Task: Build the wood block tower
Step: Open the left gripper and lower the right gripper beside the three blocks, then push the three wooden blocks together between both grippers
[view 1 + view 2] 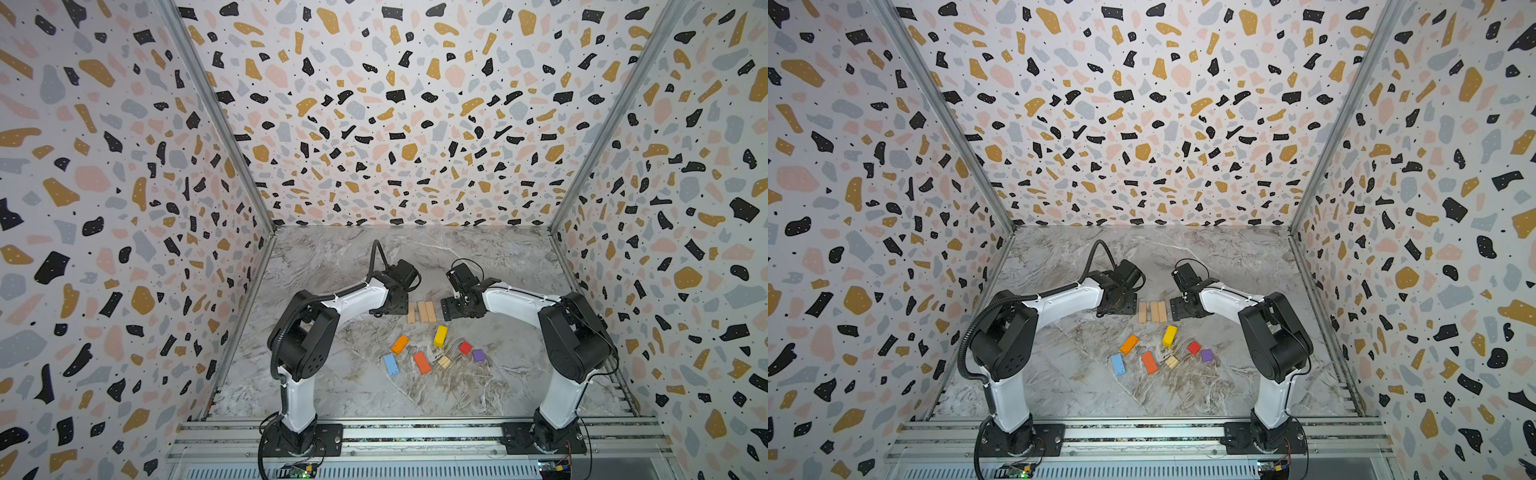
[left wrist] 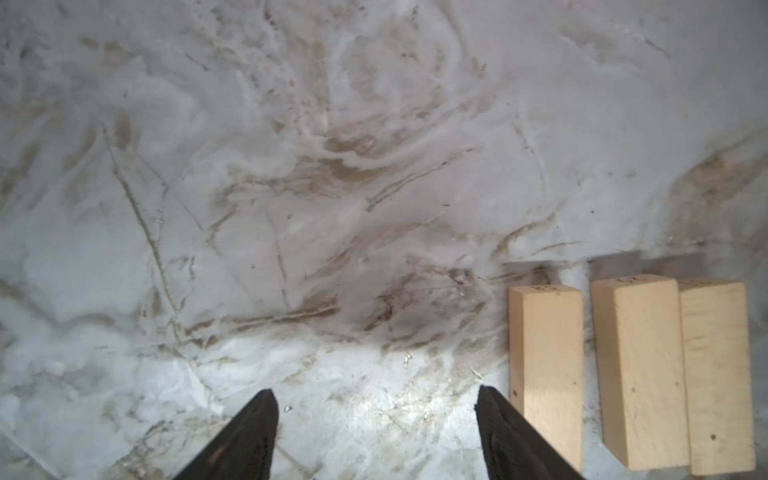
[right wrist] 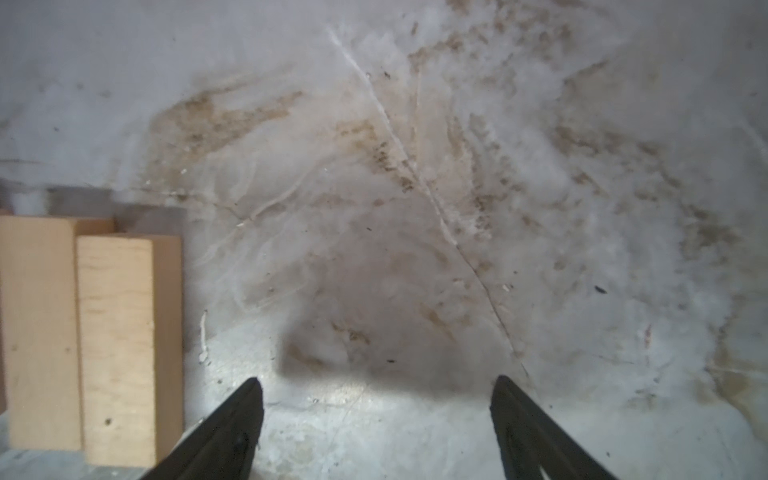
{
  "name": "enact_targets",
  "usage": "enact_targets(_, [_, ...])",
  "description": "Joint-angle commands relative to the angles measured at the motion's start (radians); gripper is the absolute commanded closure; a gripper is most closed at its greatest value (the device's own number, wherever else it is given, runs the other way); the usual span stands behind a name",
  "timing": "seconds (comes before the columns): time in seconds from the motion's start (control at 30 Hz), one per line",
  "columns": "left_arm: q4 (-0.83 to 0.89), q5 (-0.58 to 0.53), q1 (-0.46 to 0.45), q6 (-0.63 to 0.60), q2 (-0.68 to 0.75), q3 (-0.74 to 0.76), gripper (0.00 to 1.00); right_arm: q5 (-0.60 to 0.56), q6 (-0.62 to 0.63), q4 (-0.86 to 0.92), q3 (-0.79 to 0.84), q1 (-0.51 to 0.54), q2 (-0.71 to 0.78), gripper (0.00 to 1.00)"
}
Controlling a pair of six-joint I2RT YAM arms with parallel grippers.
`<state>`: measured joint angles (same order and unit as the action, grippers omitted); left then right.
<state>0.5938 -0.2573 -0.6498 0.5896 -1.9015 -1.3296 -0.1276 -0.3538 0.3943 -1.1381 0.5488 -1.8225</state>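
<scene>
Left pincer and right pincer stand apart, empty; better push the lone tan block, mid-frame in a top view, against its neighbours.

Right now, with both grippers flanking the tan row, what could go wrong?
The left gripper has a finger close beside the nearest tan block; moving sideways could shove it.
That block stands apart from the other two tan blocks, so a layer across may rock.
The red cube and purple cube lie close; open jaws might catch both.
</scene>
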Motion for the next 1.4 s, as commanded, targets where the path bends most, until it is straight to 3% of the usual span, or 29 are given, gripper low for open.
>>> enact_targets(0.0, [0.004,-0.034,-0.002,-0.043,0.015,-0.002,0.18,-0.010,0.002,-0.003,-0.039,-0.001,0.004,0.13])
enact_targets(0.8, [-0.085,0.097,-0.002,-0.023,-0.069,0.027,0.14,-0.008,-0.015,-0.005,-0.065,0.040,-0.036,0.13])
enact_targets(1.37, [-0.126,0.128,-0.004,0.015,-0.074,0.046,0.14,-0.002,-0.017,-0.005,-0.066,0.056,-0.039,0.13])
